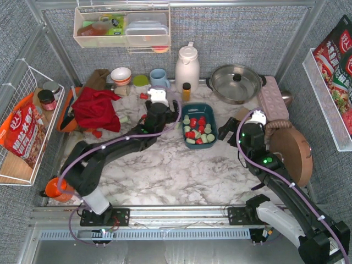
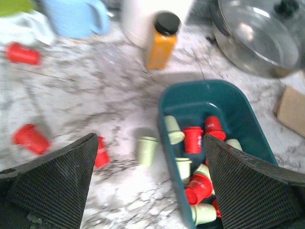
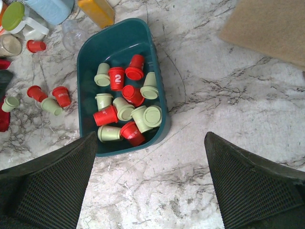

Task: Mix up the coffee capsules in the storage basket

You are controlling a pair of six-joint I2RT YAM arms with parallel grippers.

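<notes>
The dark teal storage basket (image 1: 210, 111) (image 3: 90, 57) (image 2: 190, 98) lies at the table's middle, with several red and pale green coffee capsules (image 3: 125, 102) jumbled inside. Loose capsules lie on the marble to its left: a pale green one (image 2: 147, 150) by the basket wall and red ones (image 2: 29, 138) (image 3: 61, 95) further off. My left gripper (image 1: 175, 113) (image 2: 150, 143) hangs open just left of the basket with nothing between its fingers. My right gripper (image 1: 226, 132) (image 3: 150, 136) stands open and empty just off the basket's near right corner.
An amber bottle (image 1: 186, 91) with a black cap stands just behind the basket. Around it are a white carafe (image 1: 187, 66), a blue mug (image 1: 159, 77) and a lidded steel pot (image 1: 236, 82). A red cloth (image 1: 96, 107) lies left; a brown round board (image 1: 291, 148) lies right.
</notes>
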